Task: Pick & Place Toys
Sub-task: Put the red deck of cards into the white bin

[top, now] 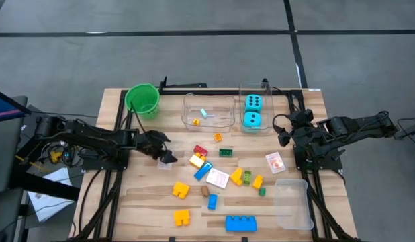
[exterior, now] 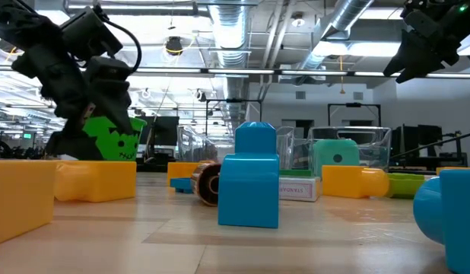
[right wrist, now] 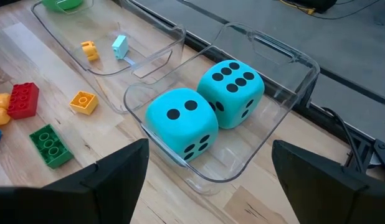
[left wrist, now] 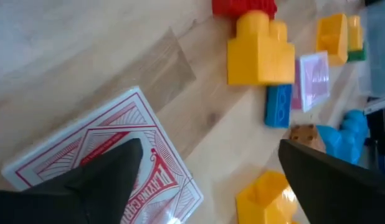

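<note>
My left gripper (top: 166, 156) (left wrist: 209, 149) hangs open, slanting down over the table's left middle. A red-and-white playing card pack (left wrist: 118, 124) lies flat on the wood under one of its fingers. Beyond it lie a yellow block (left wrist: 258, 53), a blue block (left wrist: 278, 106) and a pink-and-white card (left wrist: 314, 78). More blocks are scattered over the table's middle (top: 221, 178). My right gripper (top: 286, 132) (right wrist: 209, 149) hangs open above the table's right side. It looks down on two cyan dice (right wrist: 180, 121) (right wrist: 233, 84) that sit in a clear tub (right wrist: 292, 68). My left gripper stands over the card pack, and one fingertip (left wrist: 121, 165) shows in front of the pack's near part. Whether it touches the pack I cannot tell. The pack lies flat on the table.
A green bucket (top: 142, 99) stands at the far left. Beside the dice tub is a clear tub (top: 209, 119) with a few small pieces in it. Another clear tub (top: 293, 202) stands at the near right. A second card (top: 275, 161) lies right of the blocks.
</note>
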